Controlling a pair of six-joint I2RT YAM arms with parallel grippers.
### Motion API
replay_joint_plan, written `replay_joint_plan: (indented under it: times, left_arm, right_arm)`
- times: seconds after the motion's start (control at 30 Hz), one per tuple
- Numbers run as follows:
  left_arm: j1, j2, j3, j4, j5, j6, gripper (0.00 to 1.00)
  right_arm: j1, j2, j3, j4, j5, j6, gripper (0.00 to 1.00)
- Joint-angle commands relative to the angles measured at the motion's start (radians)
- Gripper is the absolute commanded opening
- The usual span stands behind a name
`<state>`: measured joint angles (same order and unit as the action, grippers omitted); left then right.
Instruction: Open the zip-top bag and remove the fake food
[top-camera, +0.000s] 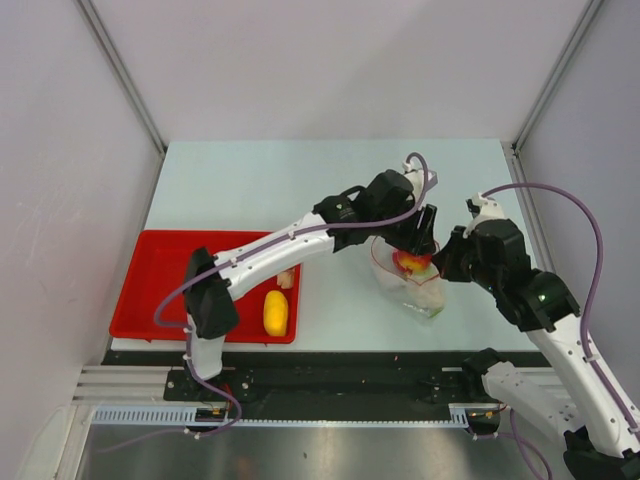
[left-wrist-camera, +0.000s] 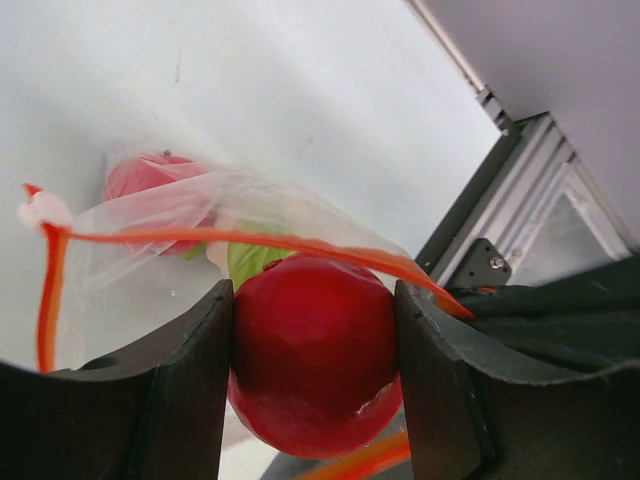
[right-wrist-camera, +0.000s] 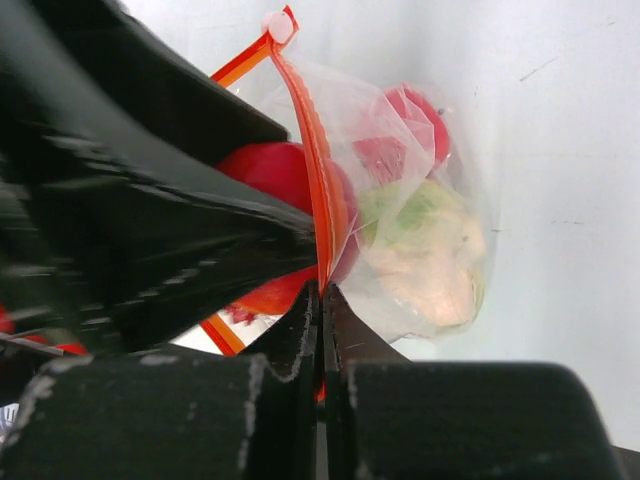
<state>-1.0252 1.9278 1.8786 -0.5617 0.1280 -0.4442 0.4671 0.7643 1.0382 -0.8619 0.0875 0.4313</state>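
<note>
The clear zip-top bag (top-camera: 418, 290) lies on the table with its red zip strip (left-wrist-camera: 250, 240) open. My left gripper (top-camera: 420, 246) reaches into the mouth and is shut on a red ball (left-wrist-camera: 315, 350). Another red ball (left-wrist-camera: 150, 180) and a green piece (left-wrist-camera: 250, 260) stay inside the bag. My right gripper (top-camera: 445, 268) is shut on the bag's zip strip (right-wrist-camera: 322, 210) and holds that side up. A whitish-beige lumpy piece (right-wrist-camera: 435, 265) and a green piece (right-wrist-camera: 400, 205) show through the plastic. A yellow oval (top-camera: 275, 313) and a beige piece (top-camera: 286, 279) lie on the red tray.
The red flat tray (top-camera: 160, 290) sits at the left front of the table. White walls enclose the table on three sides. A black rail runs along the near edge (top-camera: 330, 385).
</note>
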Motion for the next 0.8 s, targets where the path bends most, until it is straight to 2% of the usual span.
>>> replay_joint_plan:
  times: [0.0,0.13,0.3,0.4,0.43,0.57,0.6,0.7,0.77]
  left_arm:
    - [0.02,-0.174,-0.01,0.08,0.026,-0.033,0.0]
    - [0.057,-0.372,-0.119,0.155,-0.039,-0.013,0.0]
    - [0.125,-0.587,-0.36,0.157,-0.126,0.009,0.0]
    - [0.247,-0.722,-0.53,0.089,-0.165,-0.036,0.0]
    - [0.27,-0.803,-0.618,0.054,-0.218,-0.05,0.0]
    - [0.396,-0.918,-0.801,-0.067,-0.329,-0.134,0.0]
    - [0.471,-0.947,-0.828,-0.096,-0.329,-0.155,0.0]
    - [0.595,-0.977,-0.935,-0.187,-0.295,-0.267,0.0]
    - [0.631,-0.993,-1.015,-0.205,-0.274,-0.35,0.0]
  right_arm:
    - [-0.005,-0.017,-0.015,0.029,0.008,-0.016,0.0]
    - [-0.005,-0.031,-0.047,0.034,0.006,-0.006,0.0]
    - [-0.007,-0.031,-0.079,0.052,0.009,-0.019,0.0]
    - [-0.008,-0.028,-0.079,0.076,0.014,-0.023,0.0]
    - [-0.008,-0.031,-0.079,0.084,0.012,-0.025,0.0]
    - [-0.008,-0.03,-0.079,0.106,0.008,-0.025,0.0]
    - [-0.008,-0.03,-0.081,0.112,0.008,-0.025,0.0]
    - [-0.012,-0.026,-0.081,0.119,0.004,-0.025,0.0]
    - [-0.012,-0.025,-0.079,0.121,0.001,-0.023,0.0]
